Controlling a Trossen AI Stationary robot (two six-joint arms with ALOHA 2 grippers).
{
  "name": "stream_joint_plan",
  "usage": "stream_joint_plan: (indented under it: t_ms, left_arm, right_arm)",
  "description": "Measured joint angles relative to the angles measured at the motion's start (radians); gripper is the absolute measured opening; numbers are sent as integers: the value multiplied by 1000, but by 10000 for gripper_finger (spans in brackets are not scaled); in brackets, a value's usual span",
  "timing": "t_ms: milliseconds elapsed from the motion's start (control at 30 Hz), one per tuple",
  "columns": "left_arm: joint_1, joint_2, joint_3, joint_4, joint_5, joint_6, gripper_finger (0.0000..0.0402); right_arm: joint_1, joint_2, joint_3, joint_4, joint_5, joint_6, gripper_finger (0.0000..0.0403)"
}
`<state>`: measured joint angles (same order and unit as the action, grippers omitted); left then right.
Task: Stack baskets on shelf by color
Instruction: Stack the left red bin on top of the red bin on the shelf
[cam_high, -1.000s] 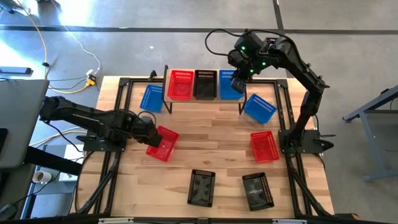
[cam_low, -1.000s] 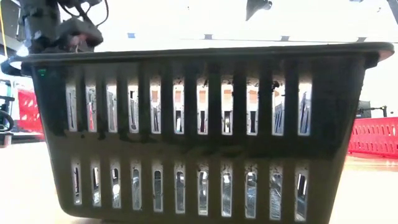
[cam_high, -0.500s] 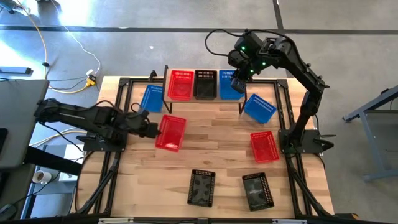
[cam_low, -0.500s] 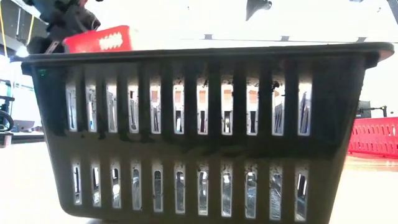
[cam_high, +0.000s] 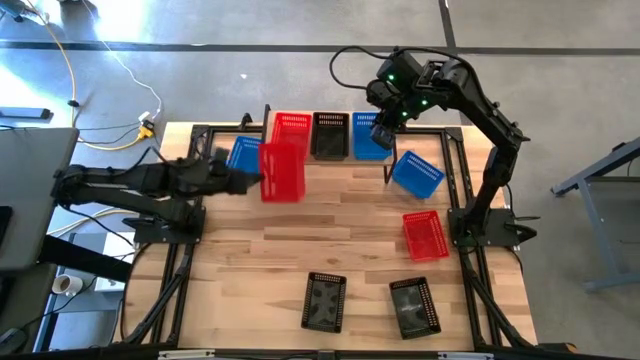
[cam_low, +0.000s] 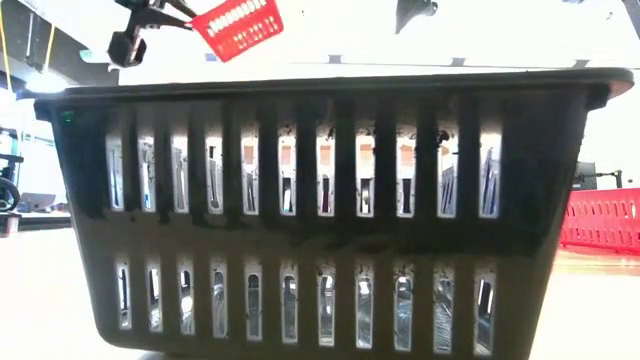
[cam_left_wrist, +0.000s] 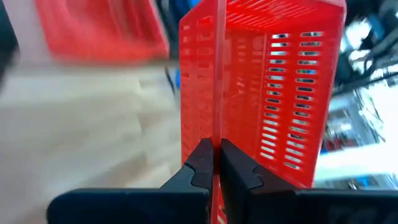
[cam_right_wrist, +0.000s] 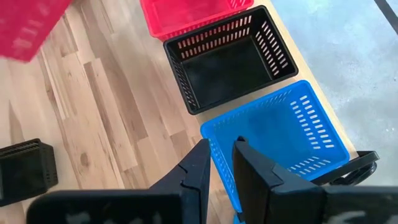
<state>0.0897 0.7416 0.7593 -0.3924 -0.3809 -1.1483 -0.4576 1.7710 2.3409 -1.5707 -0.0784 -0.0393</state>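
Left claw (cam_left_wrist: 214, 163) pinching red basket (cam_high: 282, 170) aloft, seemingly near shelf (cam_high: 262, 128)

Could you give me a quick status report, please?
Left hand shut on red basket, airborne beside shelf. Right hand empty, hovering above blue basket on shelf. Nothing obstructing.

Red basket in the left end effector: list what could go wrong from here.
1. The left end effector pinches only one thin wall of the red basket, which hangs tilted; it could swing or slip out.
2. Carried toward the shelf, it may knock the blue basket beside it.
3. Tilted, it might not nest into the red basket on the shelf.
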Motion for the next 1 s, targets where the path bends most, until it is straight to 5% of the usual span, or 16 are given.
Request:
stream_joint_plan:
  t_ms: [300, 567, 1000]
  left_arm:
    - [234, 22, 132, -3, 19, 255, 0]
    - [469, 155, 238, -20, 254, 377, 0]
    - [716, 381, 432, -261, 480, 478, 0]
  right_arm:
    - [0, 0, 0, 0, 3, 40, 55]
    - [0, 0, 0, 0, 4, 67, 55]
    - [0, 0, 0, 1, 4, 69, 55]
